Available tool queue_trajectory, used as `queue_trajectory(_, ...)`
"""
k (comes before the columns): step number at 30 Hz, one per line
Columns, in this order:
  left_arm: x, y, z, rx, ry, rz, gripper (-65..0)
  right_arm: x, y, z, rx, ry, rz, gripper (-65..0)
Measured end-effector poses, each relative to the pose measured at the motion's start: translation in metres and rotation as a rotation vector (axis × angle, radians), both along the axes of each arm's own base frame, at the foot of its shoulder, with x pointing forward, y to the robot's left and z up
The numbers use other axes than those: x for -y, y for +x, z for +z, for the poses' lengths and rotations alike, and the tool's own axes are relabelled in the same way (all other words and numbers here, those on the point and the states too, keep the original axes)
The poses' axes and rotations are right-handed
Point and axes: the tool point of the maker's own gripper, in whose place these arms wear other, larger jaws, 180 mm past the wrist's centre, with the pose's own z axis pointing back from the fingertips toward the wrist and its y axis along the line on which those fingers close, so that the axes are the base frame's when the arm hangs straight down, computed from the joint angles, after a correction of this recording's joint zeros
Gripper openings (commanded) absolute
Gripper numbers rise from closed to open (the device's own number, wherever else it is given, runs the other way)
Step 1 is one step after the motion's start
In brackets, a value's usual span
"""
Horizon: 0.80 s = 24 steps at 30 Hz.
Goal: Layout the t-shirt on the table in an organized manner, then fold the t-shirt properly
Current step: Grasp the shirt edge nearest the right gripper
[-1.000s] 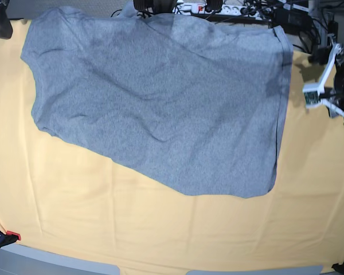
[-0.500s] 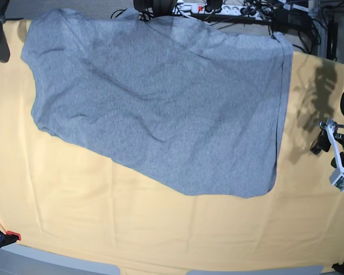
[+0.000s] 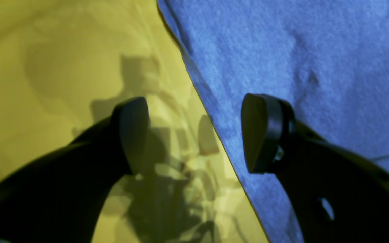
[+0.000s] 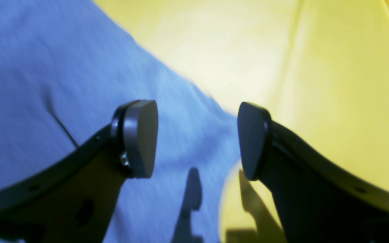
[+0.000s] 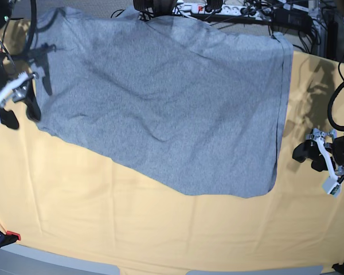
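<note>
Limp, light t-shirt (image 5: 166, 103) – take it at its side edges – left gripper (image 3: 194, 135) and right gripper (image 4: 197, 138) both gape empty there.

Heather-grey cotton t-shirt (image 5: 166, 103): speckled grey marl, plain on the upper side, darker shadow creases across the middle; reads blue-tinted in both wrist views. Table draped in creased pale yellow-orange cloth (image 5: 132, 229): uniform, no print; greener yellow in the left wrist view. Left gripper (image 5: 311, 156): black pads, white frame. Right gripper (image 5: 20, 110): black pads, white frame; pad faces grey in its wrist view.
</note>
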Motion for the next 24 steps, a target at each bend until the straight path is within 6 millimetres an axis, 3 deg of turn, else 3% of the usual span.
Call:
queue_trajectory(5,-0.001,0.0,0.0,0.0,0.004,0.001,-21.7,-0.026,0.016,-0.049,-0.139,0.049,0.092,-26.0)
queue_trajectory(7,-0.001,0.0,0.0,0.0,0.004,0.001,-21.7,-0.031,0.027,-0.059,-0.162,0.064,0.104,-26.0)
queue_trajectory(16,-0.001,-0.001,-0.001,-0.008,0.008,0.001,-21.7,-0.012,0.07,-0.08,-0.183,0.169,0.028,-26.1)
queue_trajectory(24,-0.002,-0.001,-0.001,-0.008,0.008,0.001,-21.7,-0.012,0.065,-0.117,-0.291,0.237,0.007,-32.5)
